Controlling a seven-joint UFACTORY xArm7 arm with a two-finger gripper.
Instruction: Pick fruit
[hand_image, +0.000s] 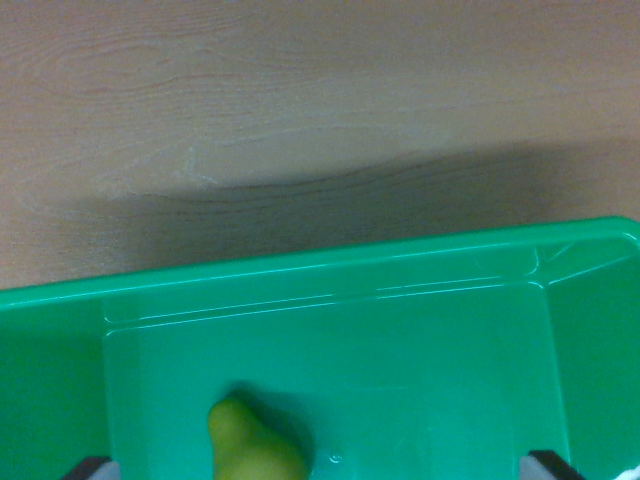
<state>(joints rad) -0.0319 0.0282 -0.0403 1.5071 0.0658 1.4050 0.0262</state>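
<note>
In the wrist view we see a shallow green plastic bin (330, 285) resting on a pale wood-grain table (300, 110). The bin's far rim runs across the frame, its far right corner toward the wrist view's right.

The yellow-green pear-shaped fruit (250, 445) lies on the bin floor near the bottom edge of the frame, left of centre and apart from the far wall. Its narrow end points toward the far rim and slightly left; we judge its long axis to run roughly from the camera toward that rim. The lower body is cut off.

Two dark tips of the gripper (325, 470) show at the bottom corners, set wide apart and holding nothing.

Risk: we judge the rounded, tapering fruit may roll or slip out if the fingers close on the narrow neck. The smooth floor offers little resistance.
</note>
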